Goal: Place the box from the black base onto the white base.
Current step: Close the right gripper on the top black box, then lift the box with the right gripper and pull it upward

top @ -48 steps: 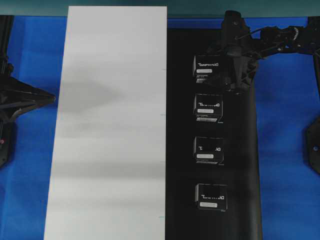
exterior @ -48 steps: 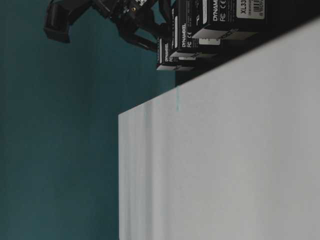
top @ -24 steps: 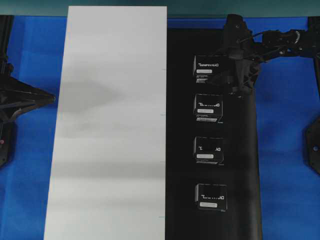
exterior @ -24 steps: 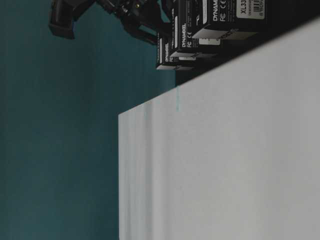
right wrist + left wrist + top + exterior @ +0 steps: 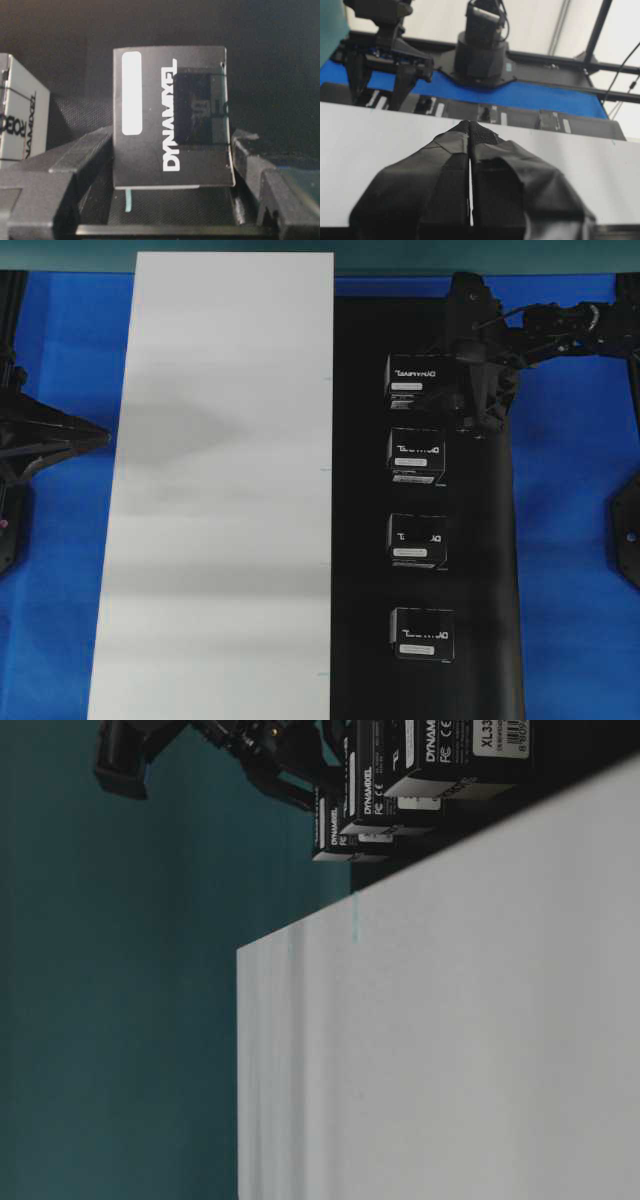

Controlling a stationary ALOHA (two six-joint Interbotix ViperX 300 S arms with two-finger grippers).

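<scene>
Four small black boxes stand in a row on the black base [image 5: 490, 540]. My right gripper [image 5: 452, 380] reaches in from the right and is shut on the farthest box [image 5: 415, 377]. In the right wrist view its fingers [image 5: 87, 150] press both sides of that box [image 5: 172, 115], which shows a white label strip and white lettering. I cannot tell whether the box is off the base. The white base [image 5: 220, 490] lies bare to the left of the black one. My left gripper [image 5: 95, 437] hovers at the white base's left edge, shut [image 5: 470, 126] and holding nothing.
Three more boxes [image 5: 417, 453] [image 5: 417, 540] [image 5: 421, 632] line the black base toward the near end. The nearest neighbour shows at the left of the right wrist view [image 5: 20, 115]. Blue table [image 5: 570, 540] flanks both panels. Arm mounts stand at the sides.
The right gripper's jaws have closed from wide open onto the farthest box. The wrist has shifted slightly toward the near end. The left arm has not moved.
</scene>
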